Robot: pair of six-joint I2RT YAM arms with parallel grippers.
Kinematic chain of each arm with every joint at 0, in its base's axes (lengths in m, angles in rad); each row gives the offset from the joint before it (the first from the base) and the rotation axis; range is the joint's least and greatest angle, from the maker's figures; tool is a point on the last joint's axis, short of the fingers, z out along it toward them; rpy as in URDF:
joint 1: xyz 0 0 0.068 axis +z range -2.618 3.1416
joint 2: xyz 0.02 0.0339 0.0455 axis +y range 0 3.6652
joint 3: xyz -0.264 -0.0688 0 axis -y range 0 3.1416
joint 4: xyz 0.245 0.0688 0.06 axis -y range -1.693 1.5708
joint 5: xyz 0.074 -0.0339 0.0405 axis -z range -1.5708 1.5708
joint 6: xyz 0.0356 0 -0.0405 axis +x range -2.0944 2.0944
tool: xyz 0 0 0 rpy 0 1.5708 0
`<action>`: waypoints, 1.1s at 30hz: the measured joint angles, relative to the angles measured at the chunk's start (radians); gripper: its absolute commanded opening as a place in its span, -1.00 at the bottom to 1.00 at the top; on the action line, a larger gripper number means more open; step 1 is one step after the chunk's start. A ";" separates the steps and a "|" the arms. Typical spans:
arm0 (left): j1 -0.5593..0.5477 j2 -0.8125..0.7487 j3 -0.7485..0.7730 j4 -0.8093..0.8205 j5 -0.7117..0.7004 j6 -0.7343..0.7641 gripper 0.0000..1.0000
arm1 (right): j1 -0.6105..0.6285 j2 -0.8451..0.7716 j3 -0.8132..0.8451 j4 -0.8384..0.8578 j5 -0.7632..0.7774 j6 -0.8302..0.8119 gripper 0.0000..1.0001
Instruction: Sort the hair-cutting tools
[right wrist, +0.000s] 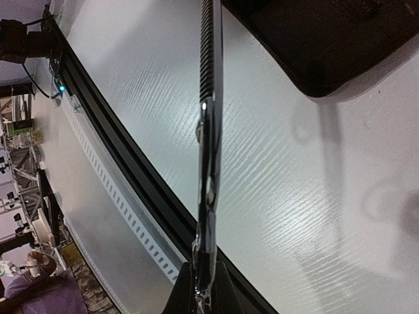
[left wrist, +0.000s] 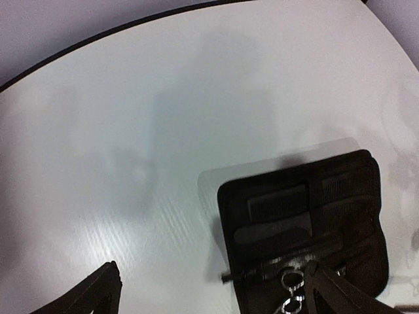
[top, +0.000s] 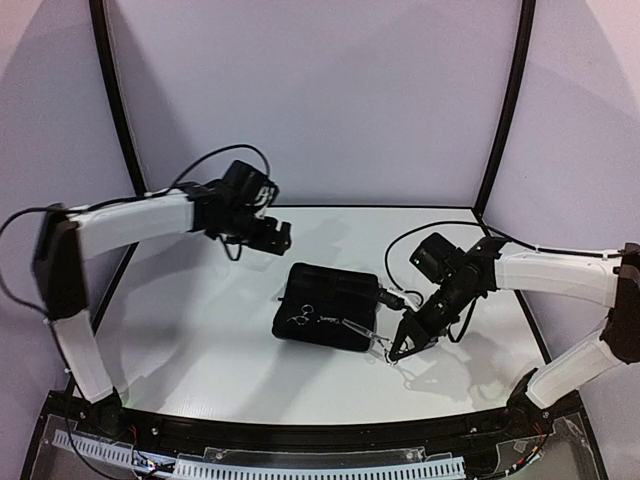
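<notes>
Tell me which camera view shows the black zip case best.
The left wrist view: the case is large there, open, with its pockets visible. The top external view shows the case whole but small. The right wrist view catches only one corner.

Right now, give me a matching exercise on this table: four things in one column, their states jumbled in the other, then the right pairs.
1. case
2. scissors
3. left gripper
4. right gripper

A. shut on a thin toothed tool
B. open, raised over the table
C. lying on the case
D. flat on the table

Pairs: 1-D, 2-C, 3-B, 4-A
</notes>
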 measured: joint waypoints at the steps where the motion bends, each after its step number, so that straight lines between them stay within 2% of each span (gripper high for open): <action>1: 0.000 -0.050 -0.045 0.001 -0.007 -0.022 0.97 | -0.014 0.011 0.008 -0.009 -0.001 -0.019 -1.00; 7: 0.000 -0.330 -0.340 0.029 0.018 -0.203 0.97 | -0.116 0.114 0.049 -0.033 -0.063 -0.099 -1.00; 12: 0.000 -0.332 -0.525 0.106 0.154 -0.353 0.69 | -0.134 0.226 0.100 -0.053 -0.081 -0.140 -1.00; 16: -0.009 -0.240 -0.557 0.143 0.255 -0.438 0.58 | -0.137 0.270 0.107 -0.058 -0.098 -0.146 -1.00; 21: -0.052 -0.180 -0.564 0.209 0.320 -0.503 0.34 | -0.139 0.238 0.069 -0.049 -0.148 -0.136 -1.00; 27: -0.110 -0.100 -0.529 0.233 0.321 -0.535 -0.02 | -0.153 0.254 0.050 -0.052 -0.186 -0.152 -1.00; 33: -0.132 -0.054 -0.503 0.219 0.287 -0.554 -0.20 | -0.167 0.308 0.046 -0.038 -0.227 -0.170 -1.00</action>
